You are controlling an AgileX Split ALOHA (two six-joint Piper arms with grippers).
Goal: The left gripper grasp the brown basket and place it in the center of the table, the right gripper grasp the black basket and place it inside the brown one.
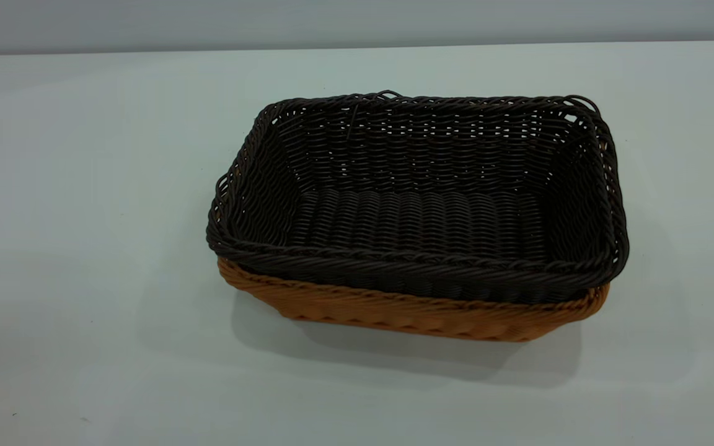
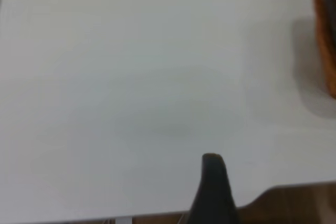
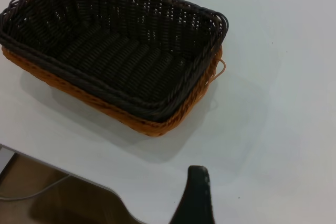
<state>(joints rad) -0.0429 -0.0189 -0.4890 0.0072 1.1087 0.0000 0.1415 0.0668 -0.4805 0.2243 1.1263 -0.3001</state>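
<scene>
Two baskets are sitting nested mid-surface (image 1: 84,186): the black basket (image 1: 419,198) inside the brown basket (image 1: 406,313). Neither arm is holding anything; their fingers' opening I cannot tell. Riding high, the black one might be tipping toward 3 o'clock if bumped.

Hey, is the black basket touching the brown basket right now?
Touching. The exterior view shows the black basket nested inside the brown basket, its rim resting along the brown rim.
</scene>
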